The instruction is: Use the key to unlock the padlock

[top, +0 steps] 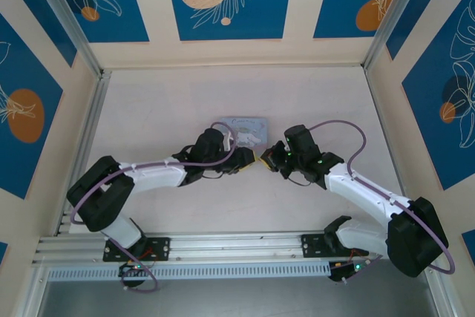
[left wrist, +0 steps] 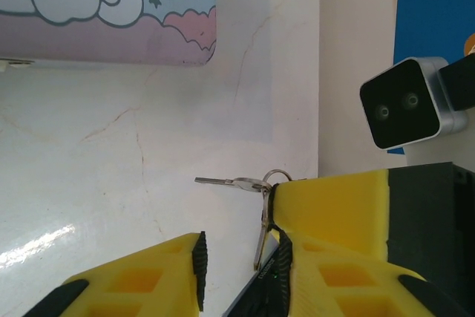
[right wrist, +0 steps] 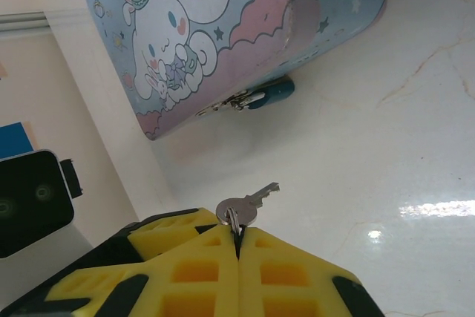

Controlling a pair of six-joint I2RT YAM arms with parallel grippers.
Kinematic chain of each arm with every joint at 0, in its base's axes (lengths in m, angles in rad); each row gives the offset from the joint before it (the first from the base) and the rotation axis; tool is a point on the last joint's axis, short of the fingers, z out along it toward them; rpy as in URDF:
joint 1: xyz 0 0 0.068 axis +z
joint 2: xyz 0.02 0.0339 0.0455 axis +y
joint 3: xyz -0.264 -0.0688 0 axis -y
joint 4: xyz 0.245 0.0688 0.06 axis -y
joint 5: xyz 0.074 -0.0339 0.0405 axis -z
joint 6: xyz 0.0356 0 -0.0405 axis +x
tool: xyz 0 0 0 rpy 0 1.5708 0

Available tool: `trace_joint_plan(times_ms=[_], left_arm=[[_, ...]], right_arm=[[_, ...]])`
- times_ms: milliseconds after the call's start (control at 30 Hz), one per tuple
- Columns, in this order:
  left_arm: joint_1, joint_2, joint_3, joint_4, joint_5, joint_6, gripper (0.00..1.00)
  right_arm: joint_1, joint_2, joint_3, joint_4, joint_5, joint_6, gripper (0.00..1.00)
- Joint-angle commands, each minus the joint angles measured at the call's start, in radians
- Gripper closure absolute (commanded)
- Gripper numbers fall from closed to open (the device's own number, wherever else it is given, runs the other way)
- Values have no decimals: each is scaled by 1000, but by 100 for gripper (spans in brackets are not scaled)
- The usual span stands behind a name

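Top external: fixed high behind the arm bases, looking steeply down, far enough to take in the whole bench (top: 185, 94). Left wrist: low and close, looking past the left fingers (left wrist: 167, 254) toward the right wrist camera (left wrist: 412, 102). Right wrist: equally close, looking past the right fingers (right wrist: 193, 246), facing back the opposite way. Shared by all three: tin (top: 241, 130). Shared by both wrist views: key (right wrist: 249, 202).

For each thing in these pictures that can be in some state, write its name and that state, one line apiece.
padlock: hanging on the tin's clasp, no key in it
key: pinched at its ring, blade sticking out free
tin: lid down, clasp fastened
left gripper: open
right gripper: shut on the key's ring
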Motion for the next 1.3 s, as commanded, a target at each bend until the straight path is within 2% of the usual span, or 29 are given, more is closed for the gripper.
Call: trace_joint_plan(times_ms=[0, 267, 400, 500, 967, 1200, 1267], left_arm=[[-14, 16, 33, 35, 0, -1, 70], [-19, 21, 38, 37, -7, 0, 77], [-19, 14, 38, 25, -28, 4, 73], [-19, 9, 45, 24, -34, 10, 73], [-19, 12, 44, 32, -29, 10, 86], [-19, 16, 40, 35, -26, 11, 100], [-19, 19, 41, 34, -25, 14, 100]], right_arm=[[-3, 5, 8, 10, -14, 21, 100], [-3, 5, -4, 11, -17, 22, 100], [-3, 3, -13, 7, -18, 21, 100], [-2, 0, -19, 7, -17, 22, 100], [-3, 3, -25, 12, -13, 25, 100], [-2, 3, -25, 19, -17, 26, 100], [-4, -1, -23, 24, -19, 20, 100]])
